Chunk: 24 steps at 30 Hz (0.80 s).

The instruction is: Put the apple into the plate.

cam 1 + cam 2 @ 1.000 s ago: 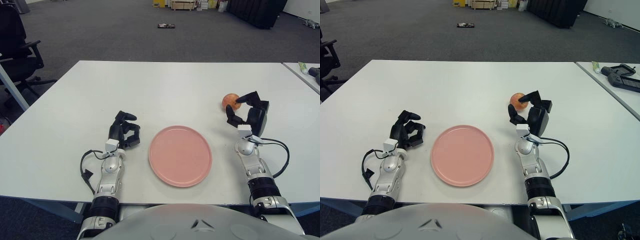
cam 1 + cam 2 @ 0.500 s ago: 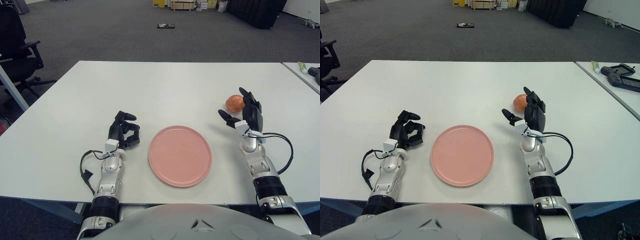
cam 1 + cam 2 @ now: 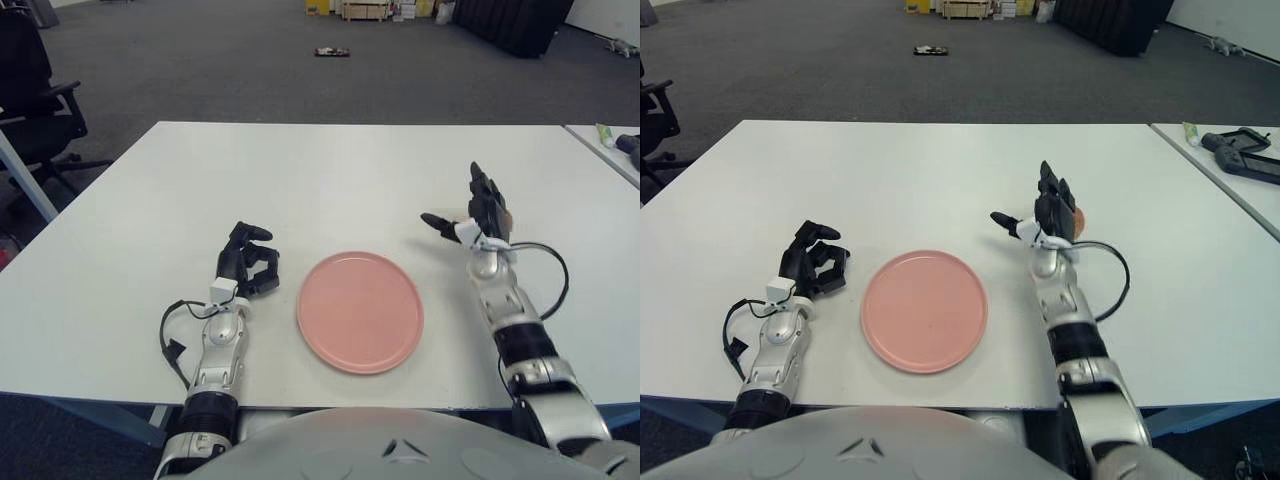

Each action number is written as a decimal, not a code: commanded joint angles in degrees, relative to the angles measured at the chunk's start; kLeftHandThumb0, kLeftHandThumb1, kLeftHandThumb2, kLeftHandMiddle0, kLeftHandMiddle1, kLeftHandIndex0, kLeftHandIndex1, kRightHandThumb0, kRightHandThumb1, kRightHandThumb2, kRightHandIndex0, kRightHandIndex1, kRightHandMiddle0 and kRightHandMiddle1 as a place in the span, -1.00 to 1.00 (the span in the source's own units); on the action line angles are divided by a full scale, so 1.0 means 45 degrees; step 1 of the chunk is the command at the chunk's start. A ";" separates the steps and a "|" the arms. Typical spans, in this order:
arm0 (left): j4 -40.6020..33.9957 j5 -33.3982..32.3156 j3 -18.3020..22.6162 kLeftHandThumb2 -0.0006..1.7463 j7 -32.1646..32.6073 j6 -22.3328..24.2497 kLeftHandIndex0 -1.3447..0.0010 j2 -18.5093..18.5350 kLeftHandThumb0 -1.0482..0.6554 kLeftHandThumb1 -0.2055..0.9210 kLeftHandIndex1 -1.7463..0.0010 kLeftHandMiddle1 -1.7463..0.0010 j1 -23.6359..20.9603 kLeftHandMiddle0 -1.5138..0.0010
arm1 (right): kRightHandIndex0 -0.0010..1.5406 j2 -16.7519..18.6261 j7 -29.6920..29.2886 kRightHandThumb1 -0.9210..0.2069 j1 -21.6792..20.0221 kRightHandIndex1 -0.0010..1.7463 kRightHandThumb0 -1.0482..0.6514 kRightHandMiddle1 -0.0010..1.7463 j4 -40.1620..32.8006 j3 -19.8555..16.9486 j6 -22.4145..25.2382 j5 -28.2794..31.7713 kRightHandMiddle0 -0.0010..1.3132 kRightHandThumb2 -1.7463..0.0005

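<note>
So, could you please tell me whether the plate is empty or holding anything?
Empty. The pink plate shows bare; the apple sits beyond the open right hand.

My right robot hand (image 3: 1040, 215) stands with fingers spread, in front of the apple (image 3: 1078, 219), which shows only as a sliver behind it, so I cannot tell whether they touch. Bare bench (image 3: 330, 180) lies open between that hand and the plate (image 3: 360, 311). My left robot hand (image 3: 248, 262) sits curled just left of the plate, off that path.

Both head-mounted eyes look forward and down, sharing the table (image 3: 300, 180) from slightly offset positions.
</note>
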 commanded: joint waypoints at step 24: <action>0.0303 0.0108 0.0034 0.28 0.0105 0.0608 0.39 -0.0067 0.22 0.10 -1.00 -0.66 0.0508 0.17 | -1.00 -0.1430 0.0070 -0.76 -0.4477 -1.00 -0.99 -1.00 0.8539 0.0607 -0.2216 0.0264 -1.00 0.73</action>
